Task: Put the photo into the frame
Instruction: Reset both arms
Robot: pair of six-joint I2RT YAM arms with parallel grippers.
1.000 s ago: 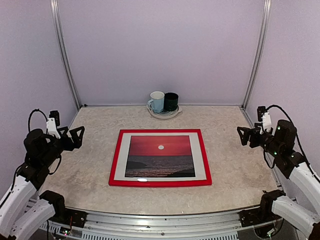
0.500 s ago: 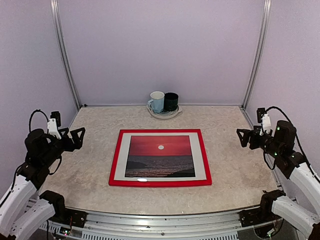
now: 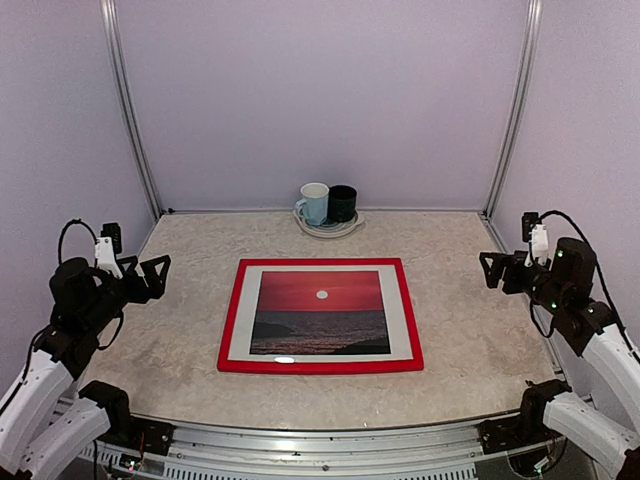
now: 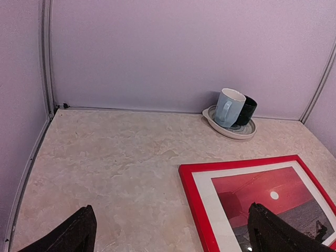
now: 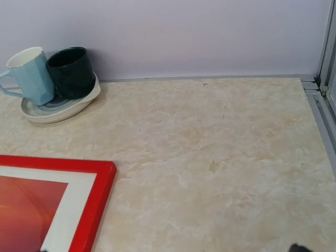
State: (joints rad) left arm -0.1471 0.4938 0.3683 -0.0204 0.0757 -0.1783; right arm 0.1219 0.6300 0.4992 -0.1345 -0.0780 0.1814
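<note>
The red frame (image 3: 231, 322) lies flat in the middle of the table. Inside it, behind a white mat border (image 3: 401, 320), sits the photo (image 3: 320, 310), face up with its red sunset sky, white sun and dark sea. My left gripper (image 3: 152, 276) hovers open and empty to the left of the frame. My right gripper (image 3: 492, 272) hovers open and empty to its right. The left wrist view shows the frame's far left corner (image 4: 193, 206) and part of the photo (image 4: 257, 191) between wide-spread fingertips (image 4: 79, 233). The right wrist view shows the frame's far right corner (image 5: 95, 202).
A pale blue mug (image 3: 314, 203) and a dark green mug (image 3: 342, 203) stand on a white plate (image 3: 326, 231) at the back centre, against the rear wall. Side walls and metal rails close in the table at left and right.
My right gripper has drawn slightly back to the right, away from the frame. The left gripper, frame and photo have not visibly moved.
</note>
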